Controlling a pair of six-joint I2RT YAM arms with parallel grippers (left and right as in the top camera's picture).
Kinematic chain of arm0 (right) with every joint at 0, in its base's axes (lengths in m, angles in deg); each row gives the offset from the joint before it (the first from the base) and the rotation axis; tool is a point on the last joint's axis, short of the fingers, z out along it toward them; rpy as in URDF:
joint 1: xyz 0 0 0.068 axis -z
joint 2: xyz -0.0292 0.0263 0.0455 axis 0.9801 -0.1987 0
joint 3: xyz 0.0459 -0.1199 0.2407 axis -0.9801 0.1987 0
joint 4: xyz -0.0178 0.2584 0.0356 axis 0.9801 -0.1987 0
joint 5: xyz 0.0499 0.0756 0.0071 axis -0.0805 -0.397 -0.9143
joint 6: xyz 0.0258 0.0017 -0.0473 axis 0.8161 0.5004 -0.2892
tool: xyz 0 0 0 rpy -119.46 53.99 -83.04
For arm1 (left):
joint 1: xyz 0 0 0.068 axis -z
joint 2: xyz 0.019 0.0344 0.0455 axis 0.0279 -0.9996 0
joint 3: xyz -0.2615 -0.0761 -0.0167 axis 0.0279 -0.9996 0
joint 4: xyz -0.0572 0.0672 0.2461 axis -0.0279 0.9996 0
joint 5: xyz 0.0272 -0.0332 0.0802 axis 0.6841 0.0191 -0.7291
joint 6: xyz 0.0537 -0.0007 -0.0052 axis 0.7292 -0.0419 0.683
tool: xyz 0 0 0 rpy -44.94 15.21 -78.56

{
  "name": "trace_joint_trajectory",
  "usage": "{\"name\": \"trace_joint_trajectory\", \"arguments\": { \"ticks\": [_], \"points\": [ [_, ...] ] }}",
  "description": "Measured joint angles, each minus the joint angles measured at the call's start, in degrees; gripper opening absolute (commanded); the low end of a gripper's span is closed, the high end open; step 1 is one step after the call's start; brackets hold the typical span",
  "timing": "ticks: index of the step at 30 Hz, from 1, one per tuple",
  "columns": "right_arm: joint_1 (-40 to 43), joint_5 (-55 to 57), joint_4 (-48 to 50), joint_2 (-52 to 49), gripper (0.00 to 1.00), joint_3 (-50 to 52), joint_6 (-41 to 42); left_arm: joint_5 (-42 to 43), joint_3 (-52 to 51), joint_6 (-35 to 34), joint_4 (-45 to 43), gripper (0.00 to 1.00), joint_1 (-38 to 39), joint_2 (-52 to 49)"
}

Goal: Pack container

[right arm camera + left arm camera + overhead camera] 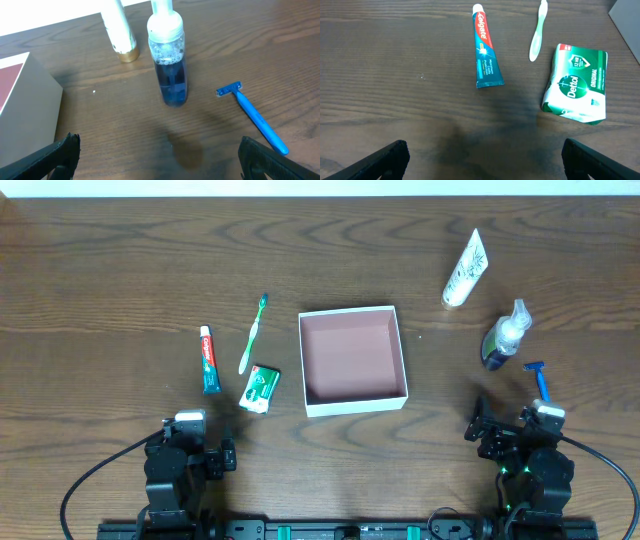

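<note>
The container (352,320) is a square, shallow, white-walled box with a pinkish-brown inside, empty, at the table's middle. Left of it lie a toothpaste tube (209,360), a green toothbrush (253,333) and a green-and-white soap box (259,389). To its right are a white tube (466,268), a blue pump bottle (505,335) and a blue razor (540,380). My left gripper (482,160) is open over bare wood, short of the toothpaste (485,47) and soap box (577,82). My right gripper (157,157) is open, near the bottle (170,65) and razor (255,115), holding nothing.
Both arms sit at the table's near edge, the left (196,442) and the right (512,430). A corner of the container's wall shows in the right wrist view (25,105) and at the left wrist view's top right (627,20). Dark wooden tabletop all around.
</note>
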Motion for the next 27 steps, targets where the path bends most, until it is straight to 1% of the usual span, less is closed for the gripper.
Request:
{"name": "trace_joint_trajectory", "arguments": {
  "ticks": [23, 27],
  "points": [
    [0.0, 0.3, 0.1, 0.0, 0.99, 0.0, 0.1, 0.0, 0.0, 0.0, 0.0, 0.98, 0.0, 0.0],
    [0.0, 0.2, 0.3, 0.0, 0.99, 0.0, 1.7, 0.0, 0.0, 0.0, 0.0, 0.98, 0.0, 0.0]
  ]
}}
